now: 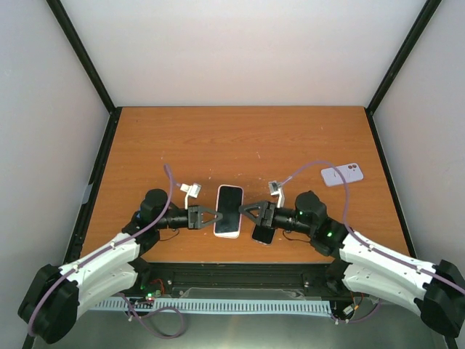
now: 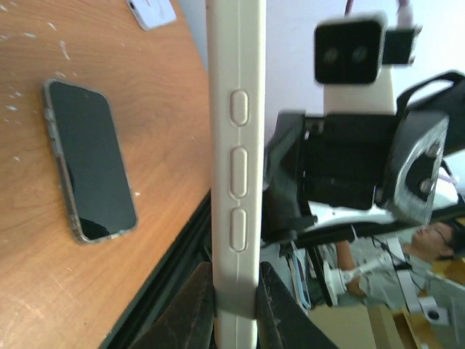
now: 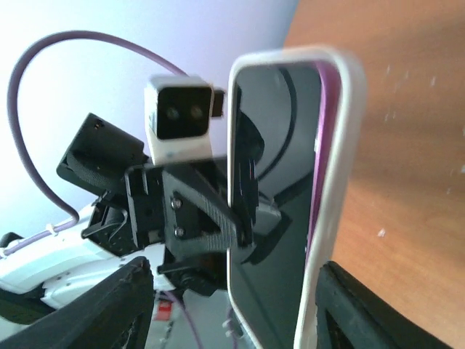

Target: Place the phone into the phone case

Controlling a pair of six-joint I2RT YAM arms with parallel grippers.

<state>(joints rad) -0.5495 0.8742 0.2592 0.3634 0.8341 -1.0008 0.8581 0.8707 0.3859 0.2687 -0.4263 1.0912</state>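
Left pincer (image 2: pixel 235 294) clamped on white phone case (image 2: pixel 236 145), face-up; right pincer (image 3: pixel 236 291) apart, straddling it; black phone (image 2: pixel 91 160) flat at wooden counter (image 1: pixel 218 138) near edge, possibly cased.

Phone (image 1: pixel 263 236) lies on table (image 1: pixel 240 138), right of case (image 1: pixel 228 211).

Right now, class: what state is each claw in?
Left claw: closed on the white-cased phone.
Right claw: open, either side of that phone, not gripping.
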